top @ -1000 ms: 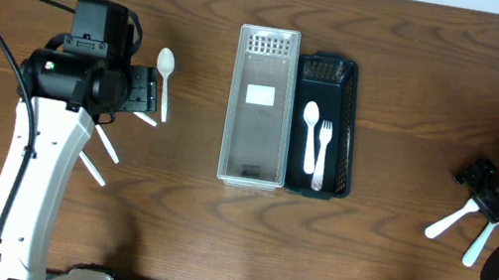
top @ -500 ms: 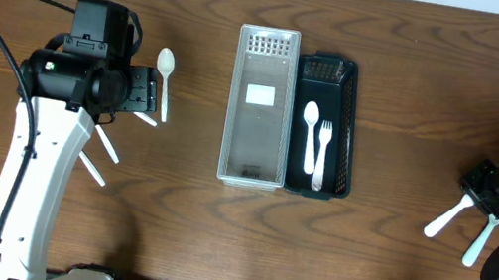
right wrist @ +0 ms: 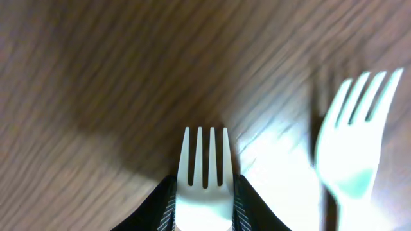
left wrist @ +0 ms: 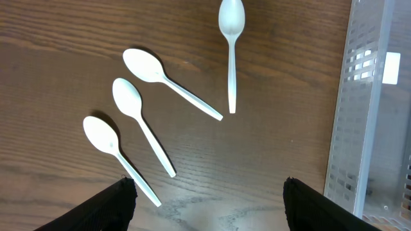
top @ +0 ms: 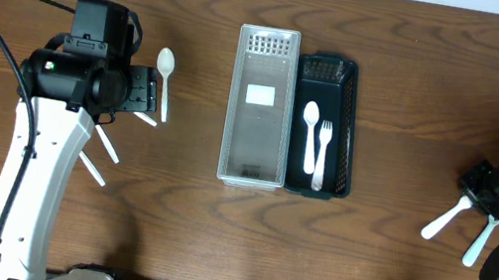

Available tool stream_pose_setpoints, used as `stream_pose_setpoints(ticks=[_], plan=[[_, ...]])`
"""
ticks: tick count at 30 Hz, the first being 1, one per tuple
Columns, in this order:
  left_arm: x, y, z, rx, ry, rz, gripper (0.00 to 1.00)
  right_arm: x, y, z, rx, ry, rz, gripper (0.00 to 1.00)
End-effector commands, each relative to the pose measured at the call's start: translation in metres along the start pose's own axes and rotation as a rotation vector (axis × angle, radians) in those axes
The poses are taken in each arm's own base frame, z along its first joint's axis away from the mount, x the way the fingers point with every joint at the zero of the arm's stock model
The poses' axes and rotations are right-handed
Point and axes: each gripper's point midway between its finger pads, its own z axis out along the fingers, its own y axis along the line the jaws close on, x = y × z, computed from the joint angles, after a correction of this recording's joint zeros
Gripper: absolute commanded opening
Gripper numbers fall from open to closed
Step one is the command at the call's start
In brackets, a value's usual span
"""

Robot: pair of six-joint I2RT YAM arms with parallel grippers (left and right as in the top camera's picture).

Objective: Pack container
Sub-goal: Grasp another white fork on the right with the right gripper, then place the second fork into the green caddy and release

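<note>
Fork [right wrist: 204, 168] is pinched in the right gripper [right wrist: 204, 202] at the far right, a second fork [right wrist: 353, 141] just beside — well apart from the black tray [top: 353, 126]. The left gripper [left wrist: 209, 205] hangs wide over four spoons [left wrist: 126, 96].

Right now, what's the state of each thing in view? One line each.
left gripper: open, empty, above the four spoons.
right gripper: shut on gripped fork.
gripped fork: clamped, tines pointing out.
loose fork: lying on the table beside it.
four spoons: lying loose on the table, apart.
black tray: open, holds packed spoon and packed fork.
clear container: open, beside the black tray, no cutlery inside.
</note>
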Motion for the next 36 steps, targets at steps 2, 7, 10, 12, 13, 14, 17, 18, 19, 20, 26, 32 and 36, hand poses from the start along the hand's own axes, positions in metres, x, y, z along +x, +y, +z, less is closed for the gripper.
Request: stream_pose_setpoints(ticks=[2,7,10,12,13,14,17,18,19,20,26,32,36], plan=[[-0.005,0.003,-0.006,-0.010,-0.021,-0.009,0.76,-0.030,0.046,-0.068,-0.092,-0.175,-0.103,0.09],[-0.005,0.003,-0.006,-0.010,-0.021,-0.009,0.75,-0.028,0.109,-0.151,-0.196,-0.328,-0.254,0.09],[-0.005,0.003,-0.006,-0.010,-0.021,-0.009,0.75,-0.008,0.154,-0.186,-0.262,-0.382,-0.366,0.09],[-0.005,0.003,-0.006,-0.010,-0.020,-0.009,0.75,0.010,0.182,-0.199,-0.303,-0.393,-0.426,0.09],[-0.005,0.003,-0.006,-0.010,-0.021,-0.009,0.75,0.022,0.196,-0.202,-0.324,-0.394,-0.449,0.08],[-0.005,0.003,-0.006,-0.010,-0.021,-0.009,0.76,0.032,0.208,-0.205,-0.343,-0.394,-0.469,0.08],[-0.005,0.003,-0.006,-0.010,-0.020,-0.009,0.76,0.064,0.242,-0.210,-0.397,-0.393,-0.537,0.06],[-0.005,0.003,-0.006,-0.010,-0.020,-0.009,0.75,0.075,0.253,-0.210,-0.413,-0.392,-0.561,0.06],[-0.005,0.003,-0.006,-0.010,-0.020,-0.009,0.76,0.083,0.261,-0.209,-0.422,-0.388,-0.576,0.06],[-0.005,0.003,-0.006,-0.010,-0.020,-0.009,0.75,0.092,0.268,-0.206,-0.426,-0.379,-0.582,0.06],[-0.005,0.003,-0.006,-0.010,-0.020,-0.009,0.75,0.140,0.297,-0.162,-0.367,-0.282,-0.674,0.08],[-0.005,0.003,-0.006,-0.010,-0.020,-0.009,0.76,0.158,0.301,-0.099,-0.265,-0.164,-0.704,0.24],[-0.005,0.003,-0.006,-0.010,-0.020,-0.009,0.75,0.162,0.302,-0.090,-0.261,-0.146,-0.777,0.41]])
